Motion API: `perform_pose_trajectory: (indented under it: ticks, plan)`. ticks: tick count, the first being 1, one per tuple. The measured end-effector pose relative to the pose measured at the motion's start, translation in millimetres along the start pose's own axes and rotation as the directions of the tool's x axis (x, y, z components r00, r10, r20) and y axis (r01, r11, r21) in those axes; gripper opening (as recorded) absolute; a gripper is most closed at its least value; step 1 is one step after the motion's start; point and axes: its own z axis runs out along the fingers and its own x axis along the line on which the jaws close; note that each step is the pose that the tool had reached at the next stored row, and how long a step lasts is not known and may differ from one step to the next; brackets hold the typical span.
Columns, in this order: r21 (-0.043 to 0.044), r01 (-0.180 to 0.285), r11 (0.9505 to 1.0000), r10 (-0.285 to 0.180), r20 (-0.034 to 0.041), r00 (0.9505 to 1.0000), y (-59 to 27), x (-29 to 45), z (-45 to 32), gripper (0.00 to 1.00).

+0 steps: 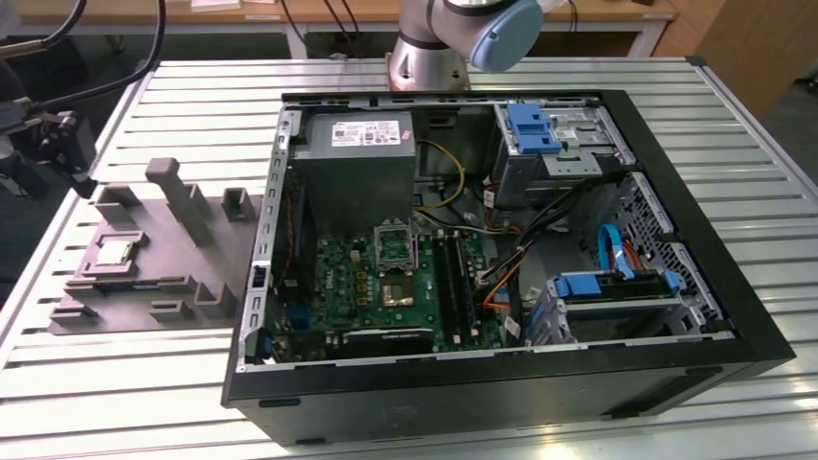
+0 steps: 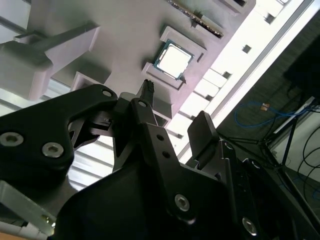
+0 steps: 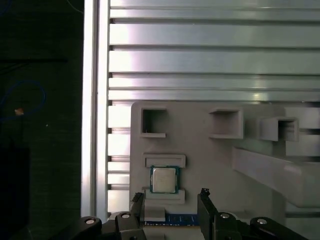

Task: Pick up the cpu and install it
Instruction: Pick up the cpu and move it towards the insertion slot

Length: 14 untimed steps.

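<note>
At the exterior view's left the cpu (image 1: 113,251), a flat silvery square, sits in a matte grey moulded tray (image 1: 128,299) on the ribbed metal surface (image 1: 715,125). My black tool (image 3: 170,196) hangs near it, jaws half open, gripping nothing. Rightward stands the open black case (image 1: 511,393).

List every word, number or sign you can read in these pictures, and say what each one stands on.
"DELL": on the green motherboard.
white label on the grey box inside the computer case: print too small to read.
cpu lid, in both wrist views: no marking legible.
</note>
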Motion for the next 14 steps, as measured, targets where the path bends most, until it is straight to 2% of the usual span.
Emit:
perform_pose_trajectory:
  ticks: [4,10,14]
  plan:
    - [-0.0071,0.0,1.0,0.0,-0.0001,1.0,-3.1,0.1,6.1,0.55]
    - [-0.0074,0.0,1.0,0.0,-0.0002,1.0,-4.3,0.2,14.5,0.55]
    - [-0.0073,0.0,1.0,0.0,-0.0004,1.0,-4.4,0.3,16.3,0.55]
